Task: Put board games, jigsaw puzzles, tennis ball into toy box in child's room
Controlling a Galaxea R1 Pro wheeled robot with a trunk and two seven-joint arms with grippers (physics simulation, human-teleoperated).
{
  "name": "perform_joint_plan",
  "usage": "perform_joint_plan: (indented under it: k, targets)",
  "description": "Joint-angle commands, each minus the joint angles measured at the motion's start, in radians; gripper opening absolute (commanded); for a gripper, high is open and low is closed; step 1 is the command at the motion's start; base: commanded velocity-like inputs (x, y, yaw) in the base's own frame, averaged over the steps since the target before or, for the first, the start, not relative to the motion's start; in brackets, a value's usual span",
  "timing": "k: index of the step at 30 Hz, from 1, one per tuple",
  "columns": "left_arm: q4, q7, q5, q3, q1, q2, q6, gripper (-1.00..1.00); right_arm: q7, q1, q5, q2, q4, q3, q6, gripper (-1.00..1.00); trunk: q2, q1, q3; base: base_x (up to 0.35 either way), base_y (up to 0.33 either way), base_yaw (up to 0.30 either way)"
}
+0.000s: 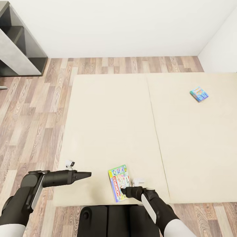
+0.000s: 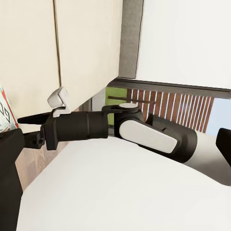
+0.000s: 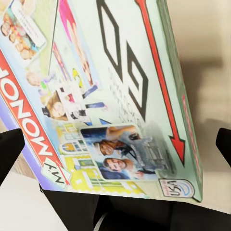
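Monopoly box (image 3: 110, 96) lies between wide-open right jaws (image 3: 115, 144) on the bed (image 1: 108, 125)

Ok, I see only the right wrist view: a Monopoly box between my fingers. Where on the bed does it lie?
Observer: The Monopoly box lies at the near edge of the bed, on the left mattress half. The right gripper is at its near right corner.
Operator: Is the other board game close?
Observer: No, the second board game lies far off on the right half.
Operator: And the left gripper?
Observer: The left gripper hovers left of the box, apart from it.
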Motion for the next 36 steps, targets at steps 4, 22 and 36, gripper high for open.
perform_joint_plan:
  k: [4,22,36]
  targets:
    - [0.000,-0.004,-0.001,0.000,0.000,0.000,0.012,1.00,0.000,0.000,-0.003,0.000,-0.001,0.001,0.005,1.00,-0.001,0.001,-0.001,0.000,0.113,0.000]
    - [0.000,-0.004,-0.001,0.000,0.000,0.001,0.012,1.00,0.000,0.000,-0.003,0.000,-0.001,0.001,0.005,1.00,-0.001,0.001,-0.001,0.000,0.039,0.000]
    - [0.000,-0.004,-0.001,0.000,0.000,0.001,0.012,1.00,0.000,0.000,-0.003,0.001,-0.001,0.001,0.005,1.00,-0.001,0.001,-0.001,0.000,0.000,0.000]
